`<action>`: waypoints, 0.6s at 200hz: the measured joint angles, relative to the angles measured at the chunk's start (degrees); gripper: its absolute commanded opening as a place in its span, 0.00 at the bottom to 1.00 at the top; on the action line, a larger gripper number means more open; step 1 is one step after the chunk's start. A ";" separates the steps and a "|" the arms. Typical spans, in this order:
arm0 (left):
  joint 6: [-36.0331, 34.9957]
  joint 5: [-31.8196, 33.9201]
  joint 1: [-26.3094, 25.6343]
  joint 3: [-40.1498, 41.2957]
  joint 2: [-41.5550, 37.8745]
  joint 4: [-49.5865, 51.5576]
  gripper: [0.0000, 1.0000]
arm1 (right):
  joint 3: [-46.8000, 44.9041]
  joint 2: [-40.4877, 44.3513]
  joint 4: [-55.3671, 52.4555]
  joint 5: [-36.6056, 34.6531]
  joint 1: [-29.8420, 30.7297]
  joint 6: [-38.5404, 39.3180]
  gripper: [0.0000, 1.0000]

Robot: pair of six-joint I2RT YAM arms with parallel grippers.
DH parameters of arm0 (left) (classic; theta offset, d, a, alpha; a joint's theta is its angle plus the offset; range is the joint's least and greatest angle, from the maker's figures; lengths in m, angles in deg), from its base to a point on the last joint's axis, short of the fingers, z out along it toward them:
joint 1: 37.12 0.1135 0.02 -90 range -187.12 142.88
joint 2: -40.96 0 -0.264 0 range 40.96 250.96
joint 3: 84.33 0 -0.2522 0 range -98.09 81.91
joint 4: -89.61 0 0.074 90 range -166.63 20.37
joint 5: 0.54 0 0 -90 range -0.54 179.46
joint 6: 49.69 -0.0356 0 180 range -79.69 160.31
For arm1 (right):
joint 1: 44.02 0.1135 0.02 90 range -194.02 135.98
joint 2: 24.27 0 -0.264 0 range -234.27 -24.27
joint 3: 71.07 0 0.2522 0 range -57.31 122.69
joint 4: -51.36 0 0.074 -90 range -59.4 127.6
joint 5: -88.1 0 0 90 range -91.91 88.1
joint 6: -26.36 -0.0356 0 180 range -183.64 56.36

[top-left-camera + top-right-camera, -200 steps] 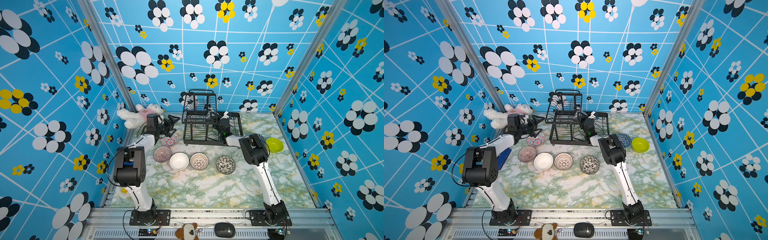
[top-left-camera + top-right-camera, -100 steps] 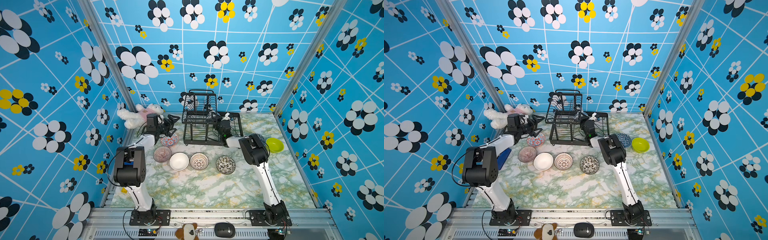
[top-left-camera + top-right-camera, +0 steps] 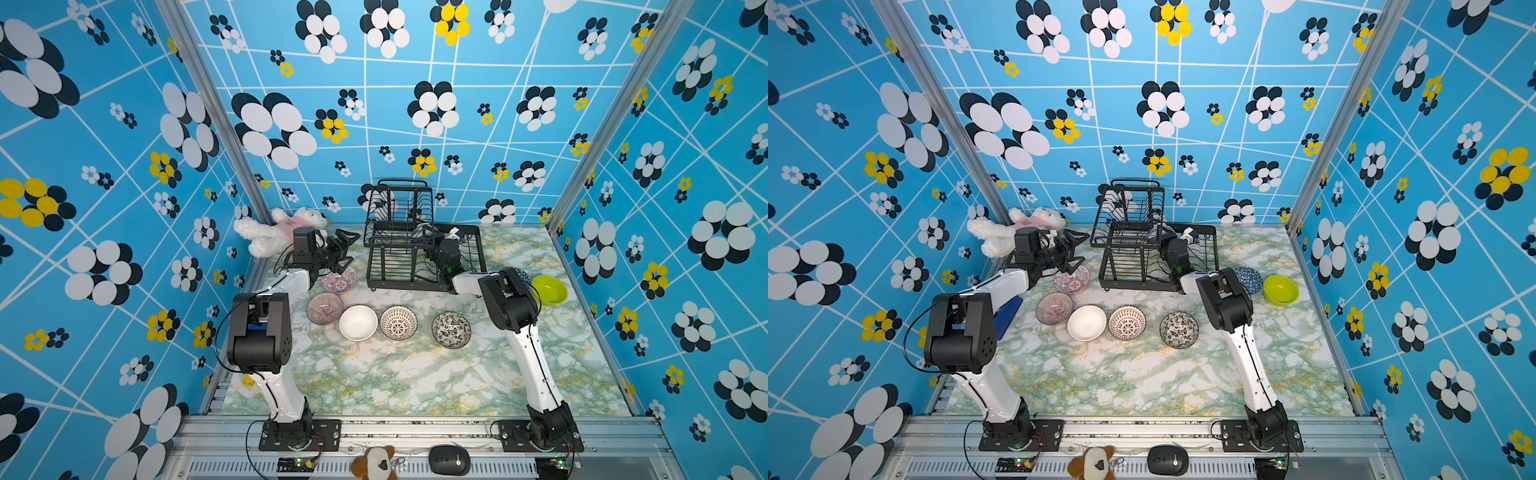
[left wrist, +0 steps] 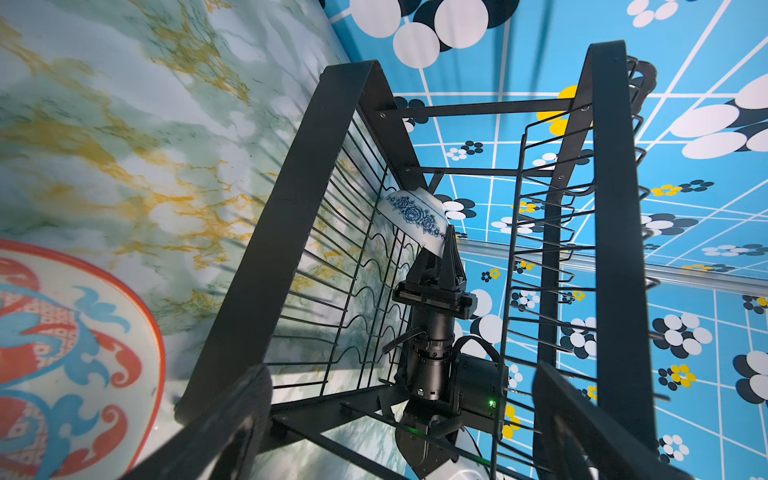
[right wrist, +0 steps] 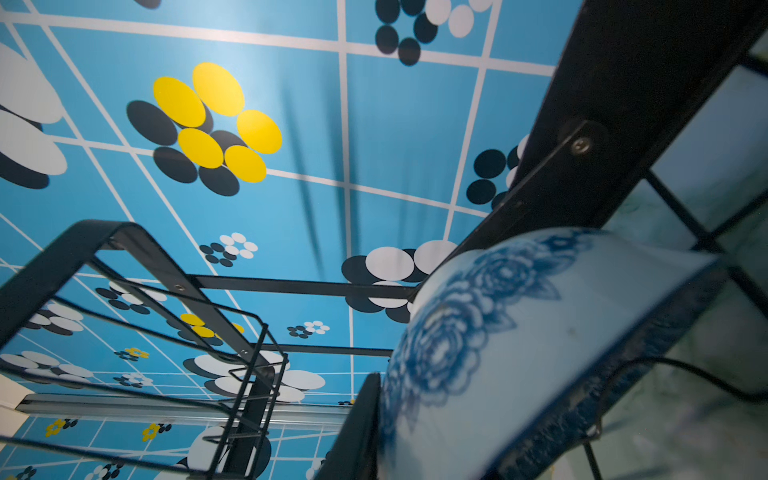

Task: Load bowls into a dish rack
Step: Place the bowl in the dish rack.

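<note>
The blue-and-white bowl (image 4: pixel 415 216) stands on edge in the lower tray of the dish rack (image 4: pixel 286 199), mid-frame. Its rim meets the tips of the right hand (image 4: pixel 450 249) just below. I cannot tell whether that hand pinches the rim or merely touches it. Up close the bowl blurs and only one finger shows. The left hand (image 3: pixel 351 248) gapes wide above the red-blue floral bowl (image 3: pixel 340 282), which sits on the counter (image 3: pixel 415 374) left of the rack.

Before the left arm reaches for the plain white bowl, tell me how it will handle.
The plain white bowl looks glazed and glossy, so probably rigid, breakable and slippery at the rim. It sits upright on the table, so a push would likely slide it, not tip it, perhaps into the purplish ribbed bowl close beside it.
</note>
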 measured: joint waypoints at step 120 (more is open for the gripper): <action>0.02 0.00 0.00 0.00 0.00 0.00 0.99 | 0.07 1.92 -5.16 0.00 0.00 -0.28 0.55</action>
